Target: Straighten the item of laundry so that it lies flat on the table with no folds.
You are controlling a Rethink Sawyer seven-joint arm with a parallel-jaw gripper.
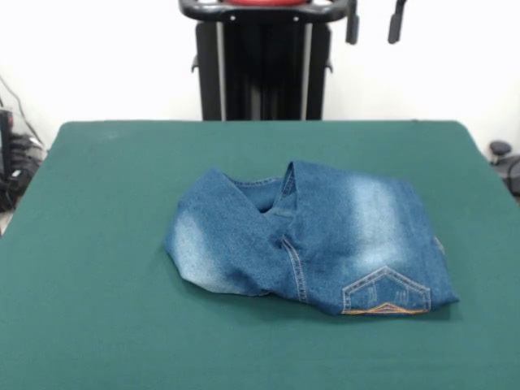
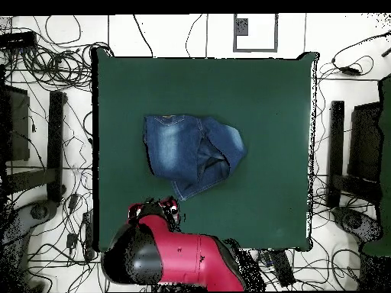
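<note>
Jeans (image 1: 313,240) lie in a folded, bunched heap near mid-table, slightly toward one side; not flat. Front view: denim doubled over itself, faded whitish patches on left lobe and across upper right, one back pocket (image 1: 385,292) w/ orange embroidery showing at the near right corner. A V-shaped opening at the top of the heap, w/ a seam running down from it in tan stitching. Legs can't be traced separately – tucked under or folded in, hidden by the top layers. Waistband hard to make out.

Overhead view: jeans (image 2: 191,152) show as a squarish lump w/ a darker flap sticking out toward the robot side; inner folds unreadable.

Table (image 1: 114,244) w/ dark green cloth is much wider than the heap; near edge cut off at bottom of front view.

Gripper (image 1: 374,23): only two dark finger tips hang at the top edge of front view, apart w/ nothing between them, well clear of jeans. Rest of it cut off. Overhead, the red & black arm (image 2: 172,255) sits at the table's edge, gripper itself visible at the arm's tip
</note>
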